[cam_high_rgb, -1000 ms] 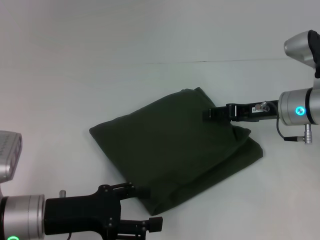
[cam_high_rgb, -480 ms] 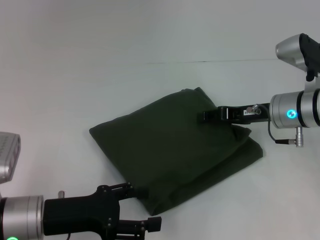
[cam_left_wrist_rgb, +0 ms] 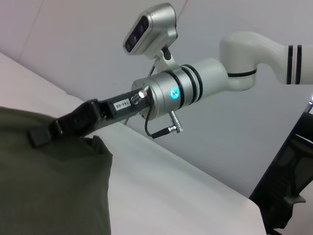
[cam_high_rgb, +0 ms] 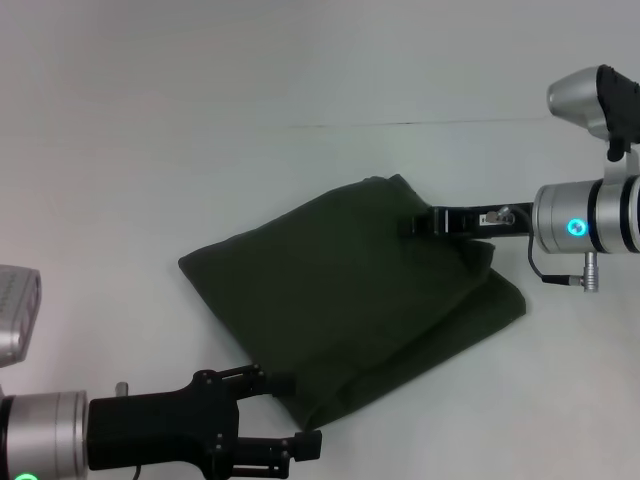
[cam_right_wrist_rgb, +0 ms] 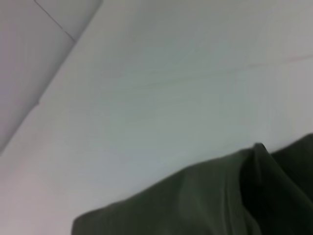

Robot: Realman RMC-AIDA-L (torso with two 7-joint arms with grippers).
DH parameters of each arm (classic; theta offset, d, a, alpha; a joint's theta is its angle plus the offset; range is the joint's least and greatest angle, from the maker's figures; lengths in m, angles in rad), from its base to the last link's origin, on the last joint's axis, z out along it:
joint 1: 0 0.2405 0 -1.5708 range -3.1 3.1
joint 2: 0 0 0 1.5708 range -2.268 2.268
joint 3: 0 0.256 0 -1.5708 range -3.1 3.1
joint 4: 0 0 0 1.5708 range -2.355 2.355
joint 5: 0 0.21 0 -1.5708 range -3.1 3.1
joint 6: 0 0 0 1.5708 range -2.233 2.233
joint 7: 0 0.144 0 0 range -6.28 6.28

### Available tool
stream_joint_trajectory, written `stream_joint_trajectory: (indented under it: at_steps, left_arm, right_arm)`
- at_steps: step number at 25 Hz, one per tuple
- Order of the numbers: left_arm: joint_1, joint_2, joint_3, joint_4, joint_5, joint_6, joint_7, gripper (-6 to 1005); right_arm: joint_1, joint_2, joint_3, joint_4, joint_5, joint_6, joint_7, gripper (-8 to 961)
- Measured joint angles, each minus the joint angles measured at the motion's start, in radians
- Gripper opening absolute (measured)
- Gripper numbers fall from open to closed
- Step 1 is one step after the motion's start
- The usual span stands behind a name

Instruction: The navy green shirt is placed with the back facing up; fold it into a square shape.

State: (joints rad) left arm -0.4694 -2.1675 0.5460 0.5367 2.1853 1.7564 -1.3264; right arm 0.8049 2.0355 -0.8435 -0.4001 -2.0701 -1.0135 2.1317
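Observation:
The navy green shirt (cam_high_rgb: 350, 300) lies folded into a rough, skewed rectangle in the middle of the white table (cam_high_rgb: 200, 150). My right gripper (cam_high_rgb: 412, 222) reaches in from the right over the shirt's far right corner and is closing on the top layer of cloth. That layer bulges below it, as the left wrist view shows for the right gripper (cam_left_wrist_rgb: 41, 135) and shirt (cam_left_wrist_rgb: 49, 186). My left gripper (cam_high_rgb: 290, 413) is open at the shirt's near corner, its upper finger above the cloth edge. The right wrist view shows only the shirt (cam_right_wrist_rgb: 220, 205) and table.
A thin seam line (cam_high_rgb: 400, 124) crosses the table behind the shirt. Bare white table surrounds the shirt on all sides. Beyond the table's far edge, dark equipment (cam_left_wrist_rgb: 293, 186) stands in the left wrist view.
My right arm has shifted left and slightly up, and the raised cloth corner by its wrist has flattened a little. The left gripper has barely moved.

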Motion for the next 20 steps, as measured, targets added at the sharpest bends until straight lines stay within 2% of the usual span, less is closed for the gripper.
stream_joint_trajectory:
  at_steps: [4,12,20]
  left_arm:
    - [0.0,0.0,-0.001,0.0,-0.001,-0.001,-0.001,904]
    - [-0.001,0.0,-0.005,0.0,-0.008,-0.003,-0.002,903]
    - [0.0,0.0,-0.016,0.0,-0.009,-0.008,-0.003,904]
  right_arm:
    - [-0.027,0.001,0.001,-0.028,0.081,-0.04,-0.077,85]
    - [-0.083,0.007,0.003,-0.115,0.21,-0.161,-0.17,84]
    - [-0.094,0.009,0.003,-0.146,0.235,-0.237,-0.197,88]
